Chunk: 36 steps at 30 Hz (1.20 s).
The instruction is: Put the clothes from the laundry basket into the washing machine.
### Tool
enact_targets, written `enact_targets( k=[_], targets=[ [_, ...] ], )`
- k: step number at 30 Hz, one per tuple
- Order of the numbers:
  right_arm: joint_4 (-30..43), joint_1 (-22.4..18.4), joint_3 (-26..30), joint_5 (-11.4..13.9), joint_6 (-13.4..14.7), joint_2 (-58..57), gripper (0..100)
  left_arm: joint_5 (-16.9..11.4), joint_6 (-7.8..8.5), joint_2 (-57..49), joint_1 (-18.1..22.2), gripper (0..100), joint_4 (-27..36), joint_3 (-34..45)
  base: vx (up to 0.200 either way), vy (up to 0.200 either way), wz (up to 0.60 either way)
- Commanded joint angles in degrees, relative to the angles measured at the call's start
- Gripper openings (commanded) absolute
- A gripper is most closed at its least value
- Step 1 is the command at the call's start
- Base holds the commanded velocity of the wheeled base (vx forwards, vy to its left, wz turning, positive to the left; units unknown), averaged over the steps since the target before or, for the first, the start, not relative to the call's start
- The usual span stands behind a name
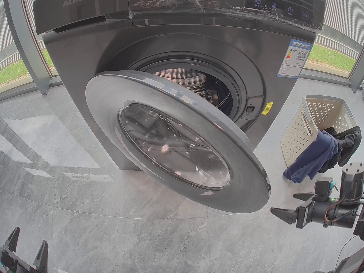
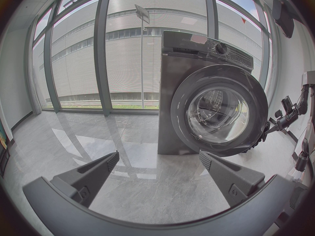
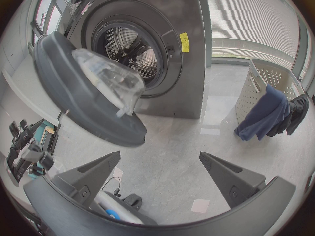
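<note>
Head view: right claw [image 1: 284, 204] near door rim [image 1: 253, 179].

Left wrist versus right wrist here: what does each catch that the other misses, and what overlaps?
Left wrist: the door's outer face and the washing machine's front panel left of the door. Right wrist: the drum's inside, and the laundry basket with a blue garment and a black garment draped over its rim. Both: the washing machine with its door swung open.
</note>
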Motion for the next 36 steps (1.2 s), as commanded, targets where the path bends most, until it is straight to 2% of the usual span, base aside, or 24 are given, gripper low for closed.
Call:
enact_targets(
  k=[1,4,6,9,12,15,19,21,23,28,34,36],
  targets=[
    [-0.2,-0.3,-6.8,0.1,0.1,6.7,100,0.0,-0.02,-0.8,0.0,100,-0.1,1.0,0.000,0.000,0.00],
    [-0.2,0.6,-8.8,0.2,0.1,8.4,100,0.0,-0.02,-0.8,0.0,100,0.0,1.0,0.000,0.000,0.00],
    [-0.3,2.8,-8.6,0.2,0.4,9.0,100,0.0,-0.11,-0.8,0.0,100,0.0,1.0,0.000,0.000,0.00],
    [-0.2,5.3,-7.1,0.4,0.6,9.0,100,0.0,-0.11,-0.8,0.0,100,0.0,1.0,0.000,0.000,0.00],
    [-0.3,10.0,-3.0,2.5,0.4,6.9,100,0.0,-0.02,-0.8,0.0,100,0.0,1.0,0.000,0.000,0.00],
    [-0.3,12.8,-1.3,3.1,0.5,3.3,100,0.0,-0.02,-0.8,0.0,100,0.0,1.0,0.000,0.000,0.00],
    [-0.4,11.5,-3.7,2.2,0.8,3.5,100,0.0,-0.02,-0.8,0.0,100,0.0,1.0,0.000,0.000,0.00],
    [-0.4,8.0,-6.7,1.2,2.0,6.2,100,0.0,-0.02,-0.8,0.0,100,0.0,1.0,0.000,0.000,0.00],
    [-0.6,6.6,-8.9,0.6,2.7,9.0,100,0.0,-0.02,-0.8,0.0,100,0.0,1.0,0.000,0.000,0.00],
    [-2.9,6.7,-12.6,-1.2,3.1,13.9,100,0.0,-0.02,-0.8,0.0,100,0.0,1.0,0.000,0.000,0.00],
    [-7.1,6.6,-18.1,-2.6,4.4,21.8,100,0.0,-0.02,-0.8,0.0,100,-0.1,1.0,-0.200,0.000,0.00],
    [-8.3,6.6,-21.6,-3.6,5.1,25.0,100,0.0,-0.02,-0.8,0.0,100,0.0,1.0,-0.200,0.000,0.00]
  ],
)
